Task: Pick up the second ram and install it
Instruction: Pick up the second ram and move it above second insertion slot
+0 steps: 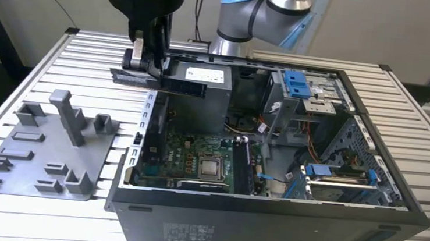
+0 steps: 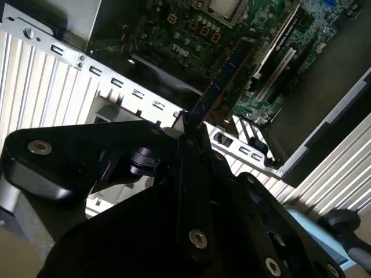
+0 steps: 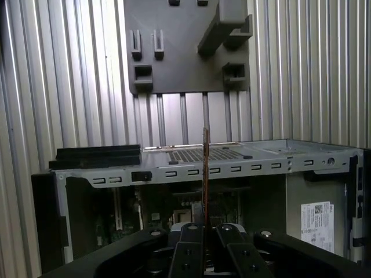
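My fingers (image 1: 149,73) clamped tight on memory stick (image 1: 180,86); stick juts out past fingertips. Stick held level in air, over side wall of open computer case (image 1: 269,219), just beside grey power-supply box (image 1: 215,94). Deeper inside case: green circuit board (image 1: 189,153). Beyond case wall, on slatted surface (image 1: 402,113): grey plate with upright pegs (image 1: 41,152).

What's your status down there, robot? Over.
Gripper shut on second ram. Ram aloft over edge of computer case, not yet in a slot. Power supply close beside it.
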Tool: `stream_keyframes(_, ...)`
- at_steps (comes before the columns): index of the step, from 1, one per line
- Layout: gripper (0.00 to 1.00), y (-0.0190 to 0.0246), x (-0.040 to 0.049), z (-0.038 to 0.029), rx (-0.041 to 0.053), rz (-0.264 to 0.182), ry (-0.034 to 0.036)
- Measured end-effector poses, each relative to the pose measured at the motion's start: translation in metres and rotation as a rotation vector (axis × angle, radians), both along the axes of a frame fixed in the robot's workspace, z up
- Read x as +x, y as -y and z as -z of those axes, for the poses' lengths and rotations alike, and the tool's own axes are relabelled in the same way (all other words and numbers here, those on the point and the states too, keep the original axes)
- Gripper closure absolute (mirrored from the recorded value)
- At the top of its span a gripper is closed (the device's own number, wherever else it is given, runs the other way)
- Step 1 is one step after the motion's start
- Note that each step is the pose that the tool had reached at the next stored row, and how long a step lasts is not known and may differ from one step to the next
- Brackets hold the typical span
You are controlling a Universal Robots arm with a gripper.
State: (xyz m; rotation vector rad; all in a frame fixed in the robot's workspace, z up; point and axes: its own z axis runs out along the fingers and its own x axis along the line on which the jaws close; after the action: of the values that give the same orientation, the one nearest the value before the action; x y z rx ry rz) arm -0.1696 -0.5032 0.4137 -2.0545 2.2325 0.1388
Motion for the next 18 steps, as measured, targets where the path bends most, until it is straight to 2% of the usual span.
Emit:
stream_keyframes(12,0.86,0.0001,0.0313,0.0000,0.0000,0.000,0.0001)
stream_keyframes(18,0.86,0.0003,0.0513,0.0000,0.0000,-0.001,0.0001)
